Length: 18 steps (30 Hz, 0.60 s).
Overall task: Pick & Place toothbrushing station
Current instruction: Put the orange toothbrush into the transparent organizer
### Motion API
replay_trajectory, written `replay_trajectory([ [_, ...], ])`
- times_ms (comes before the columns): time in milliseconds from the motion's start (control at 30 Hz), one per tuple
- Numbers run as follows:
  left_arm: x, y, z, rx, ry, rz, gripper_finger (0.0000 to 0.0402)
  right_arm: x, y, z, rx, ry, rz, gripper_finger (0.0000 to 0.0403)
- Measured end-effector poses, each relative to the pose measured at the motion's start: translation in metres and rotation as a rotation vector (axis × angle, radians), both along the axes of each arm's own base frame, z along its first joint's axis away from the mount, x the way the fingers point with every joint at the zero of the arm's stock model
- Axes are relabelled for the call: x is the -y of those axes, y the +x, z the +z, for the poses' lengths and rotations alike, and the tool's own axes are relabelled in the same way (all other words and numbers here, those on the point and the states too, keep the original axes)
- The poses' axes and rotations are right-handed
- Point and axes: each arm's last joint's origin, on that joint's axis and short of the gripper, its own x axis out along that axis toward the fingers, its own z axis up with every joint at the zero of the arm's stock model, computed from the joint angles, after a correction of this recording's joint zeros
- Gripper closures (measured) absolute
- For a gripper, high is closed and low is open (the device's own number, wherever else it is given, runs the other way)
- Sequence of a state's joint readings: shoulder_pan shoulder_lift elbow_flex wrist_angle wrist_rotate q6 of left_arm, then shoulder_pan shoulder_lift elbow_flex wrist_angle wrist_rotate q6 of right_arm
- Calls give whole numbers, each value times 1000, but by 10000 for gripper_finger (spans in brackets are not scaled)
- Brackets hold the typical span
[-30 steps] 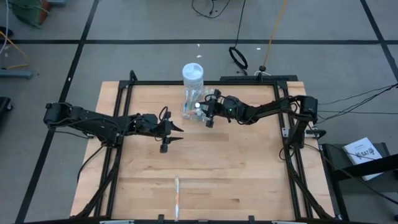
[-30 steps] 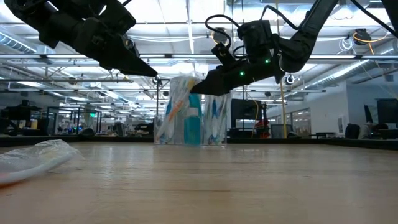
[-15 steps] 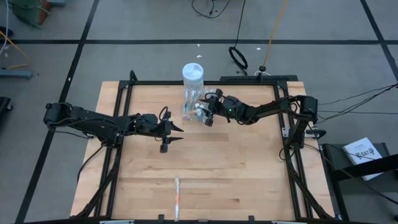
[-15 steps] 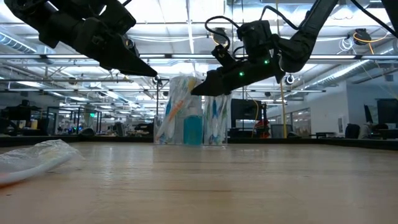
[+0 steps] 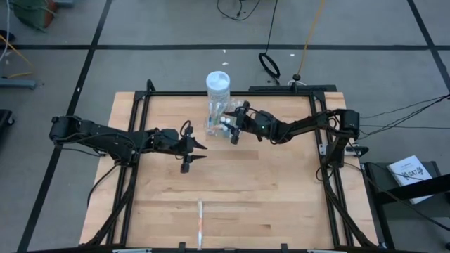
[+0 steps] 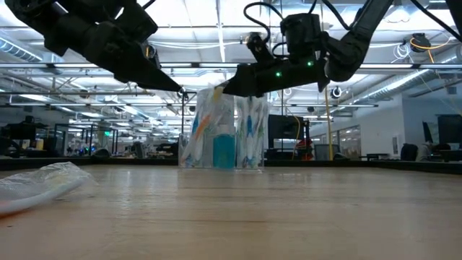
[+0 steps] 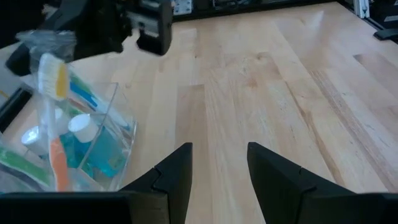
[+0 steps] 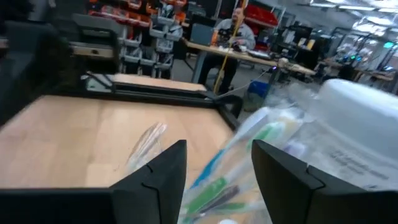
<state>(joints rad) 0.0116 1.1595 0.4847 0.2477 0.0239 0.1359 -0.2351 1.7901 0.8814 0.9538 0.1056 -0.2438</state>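
From above, the clear toothbrush holder (image 5: 219,121) stands at the far edge of the wooden table (image 5: 281,197), touching the white-lidded jar (image 5: 218,86) just behind it. The right end effector (image 5: 232,128) sits right beside the holder, fingers spread, gripping nothing that shows. The left end effector (image 5: 197,149) hangs over the table's middle-left, near the holder but apart from it, fingers parted and empty. A thin wrapped stick (image 5: 200,221) lies near the front edge.

Down at table height, the holder (image 6: 222,137) stands upright on the wood, with an orange brush and a blue tube inside. The right end effector (image 6: 234,87) hovers at its top rim; contact is hard to judge from here. The left end effector (image 6: 177,87) points in from the other side, above the table. A crumpled plastic wrapper (image 6: 43,180) lies in the foreground.

The left wrist view shows two dark fingers (image 7: 177,174) apart, the holder (image 7: 93,149) off to the left.

The right wrist view shows spread fingers (image 8: 155,177) with bagged brushes (image 8: 236,174) between and beyond them, and a person (image 8: 237,31) at a far desk.
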Motion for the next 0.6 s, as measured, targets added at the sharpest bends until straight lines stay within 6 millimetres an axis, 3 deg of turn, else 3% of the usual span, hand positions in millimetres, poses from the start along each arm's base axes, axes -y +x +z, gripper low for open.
replay_trajectory([
  [200, 2, -4, -7, -82, -29, -48, 245, -10, 2, -6, -58, 27, 6, 227],
  [400, 10, -9, -13, -161, -90, -224, 245, -22, 2, -13, -142, -11, -123, 231],
  [600, 28, -10, -13, -152, -70, -388, 245, -50, -1, -4, -235, -89, -67, 231],
])
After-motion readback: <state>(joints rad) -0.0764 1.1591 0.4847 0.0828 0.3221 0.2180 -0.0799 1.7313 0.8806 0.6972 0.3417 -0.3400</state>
